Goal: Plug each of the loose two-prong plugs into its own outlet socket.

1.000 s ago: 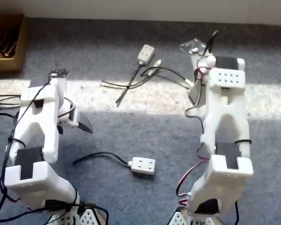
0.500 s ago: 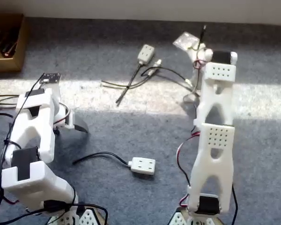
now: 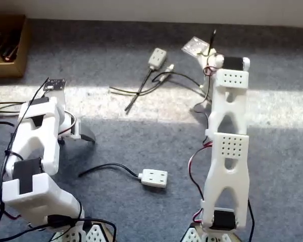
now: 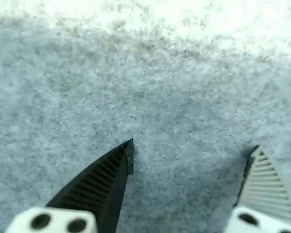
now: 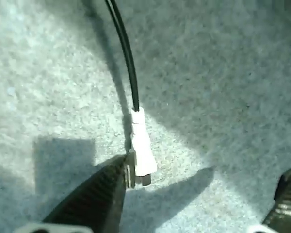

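Right arm is stretched out toward the far side of the grey worktop (image 3: 272, 151). In the right wrist view the right end effector (image 5: 208, 177) is spread wide, nothing gripped. Its black finger (image 5: 104, 194) has its tip right at the prong end of a white two-prong plug (image 5: 141, 145); can't tell if it's touching or just beside. The other finger sits well apart on the plug's opposite side. Plug lies flat on the worktop, half in a sunlit patch, w/ a black cord (image 5: 122, 48) running from its back end away from the fingers.

Left arm is on the left, elbow bent. Left end effector (image 4: 192, 148) is also spread wide and holds nothing; black finger (image 4: 99, 187) and pale finger (image 4: 264, 187) point down at bare grey surface. In the high view it sits in the shaded part just nearer than the bright sun band, left of centre.

Two white outlet sockets are on the worktop:
- Near socket (image 3: 154, 178) is approx. centre between the two arm bases, slots facing up. Its black lead (image 3: 108, 167) curves off to the left.
- Far socket (image 3: 157, 58) is at centre far, its lead running near-left into a tangle of crossed cables (image 3: 139, 92) in the sun band.

A small pale connector (image 3: 166, 70) lies just right of the far socket; too small to tell what kind. Brown cardboard box (image 3: 12, 55) at the far-left corner.
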Tool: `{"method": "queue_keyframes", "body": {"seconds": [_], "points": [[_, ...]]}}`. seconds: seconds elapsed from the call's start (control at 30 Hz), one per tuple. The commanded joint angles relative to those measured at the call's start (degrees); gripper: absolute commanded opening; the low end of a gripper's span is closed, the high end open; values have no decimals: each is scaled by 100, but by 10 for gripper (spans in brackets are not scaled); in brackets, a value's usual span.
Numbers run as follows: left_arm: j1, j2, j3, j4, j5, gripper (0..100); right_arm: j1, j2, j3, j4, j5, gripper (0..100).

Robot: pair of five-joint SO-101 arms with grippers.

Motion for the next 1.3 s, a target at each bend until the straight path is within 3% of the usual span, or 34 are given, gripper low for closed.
{"method": "queue_keyframes", "body": {"seconds": [0.0, 0.3, 0.6, 0.73, 0.9, 1.07, 1.27], "points": [[-22, -40, 13, -132, 26, 361, -286, -251, -541, 251, 44, 433], [-22, -40, 22, -114, 26, 361, -409, 549, -523, -831, 53, 427], [-22, -40, 22, -105, 26, 361, -84, 796, -514, -699, 53, 90], [-22, -40, 22, -105, 35, 361, 4, 1024, -321, -611, 53, 61], [-22, -31, 22, -149, 35, 361, -13, 1174, -338, 382, -9, 12], [119, -31, 110, -273, 26, 361, 251, 655, -822, 681, -1662, 6], [259, -31, 330, -668, 18, 361, 734, -919, 224, 699, -2567, 6]]}}
